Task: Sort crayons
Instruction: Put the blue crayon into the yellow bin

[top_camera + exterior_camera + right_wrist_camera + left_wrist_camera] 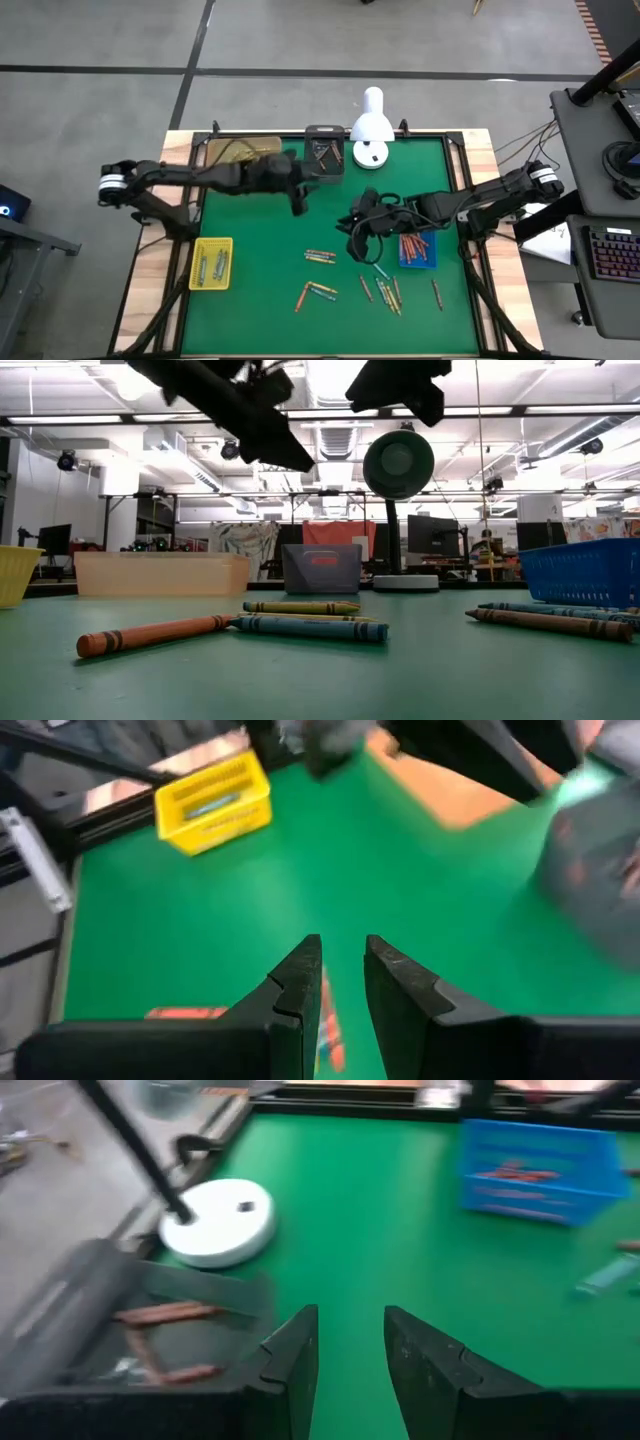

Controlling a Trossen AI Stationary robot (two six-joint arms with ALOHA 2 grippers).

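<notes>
Crayons lie loose on the green mat: a small cluster (320, 256), a pair (315, 292) and several more (385, 290) toward the near edge. In the low view an orange one (150, 635) and a blue one (310, 627) lie in front. My left gripper (299, 205) hangs open and empty above the mat, just beside the grey tray (325, 155) that holds brown crayons (165, 1315). My right gripper (353, 230) hangs a little open and empty above the mat's middle, over the crayon cluster (325, 1020).
A blue tray (417, 250) with orange-red crayons sits at the right, a yellow tray (211, 262) at the near left, and a tan tray (243, 150) at the far left. A white lamp (372, 130) stands at the far edge beside the grey tray.
</notes>
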